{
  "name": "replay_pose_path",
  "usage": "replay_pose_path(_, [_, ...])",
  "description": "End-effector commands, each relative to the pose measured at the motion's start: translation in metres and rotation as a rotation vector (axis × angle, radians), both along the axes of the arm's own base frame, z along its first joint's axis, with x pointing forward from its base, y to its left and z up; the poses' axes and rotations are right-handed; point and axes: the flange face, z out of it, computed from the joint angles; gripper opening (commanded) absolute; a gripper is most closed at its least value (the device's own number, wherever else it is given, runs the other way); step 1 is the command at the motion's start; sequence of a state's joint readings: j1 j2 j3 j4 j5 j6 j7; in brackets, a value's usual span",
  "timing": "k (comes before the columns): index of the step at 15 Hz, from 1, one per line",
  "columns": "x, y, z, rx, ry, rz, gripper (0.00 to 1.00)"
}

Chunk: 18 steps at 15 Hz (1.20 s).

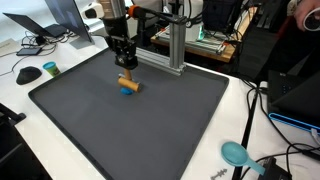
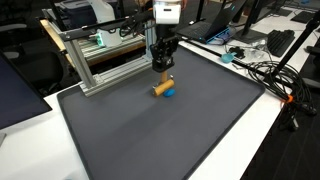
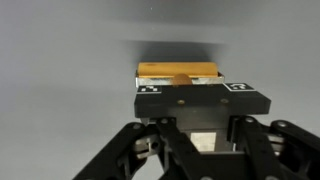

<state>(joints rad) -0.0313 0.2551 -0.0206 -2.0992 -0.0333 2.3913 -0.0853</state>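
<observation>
A dark mat (image 1: 150,130) covers most of a white table (image 1: 237,108). An aluminium frame (image 1: 176,45) stands along the mat's far edge. Cables (image 2: 272,74) trail over the table beside the mat's edge. Dark equipment (image 1: 218,14) crowds the room behind, under even light.

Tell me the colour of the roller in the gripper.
The roller is tan, like bare wood; wrist view shows it best.

Small white marks (image 3: 238,87) on the claw (image 3: 193,90) are too blurred to read.
</observation>
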Motion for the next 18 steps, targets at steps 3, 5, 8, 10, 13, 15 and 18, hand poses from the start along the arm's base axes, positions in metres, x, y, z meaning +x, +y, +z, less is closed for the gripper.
replay_pose_path(3, [-0.016,-0.005,-0.051,0.024,0.144,0.014,0.23])
replay_pose_path(5, [-0.016,-0.005,-0.039,0.018,0.155,0.03,0.23])
replay_pose_path(8, [-0.028,-0.004,-0.002,-0.023,0.239,0.092,0.23])
replay_pose_path(10, [-0.035,0.002,0.022,-0.036,0.254,0.179,0.23])
replay_pose_path(13, [-0.033,0.023,0.057,-0.049,0.178,0.334,0.23])
replay_pose_path(15, [-0.027,0.037,0.083,-0.057,0.126,0.428,0.23])
replay_pose_path(18, [-0.011,0.047,0.105,-0.079,0.059,0.573,0.23])
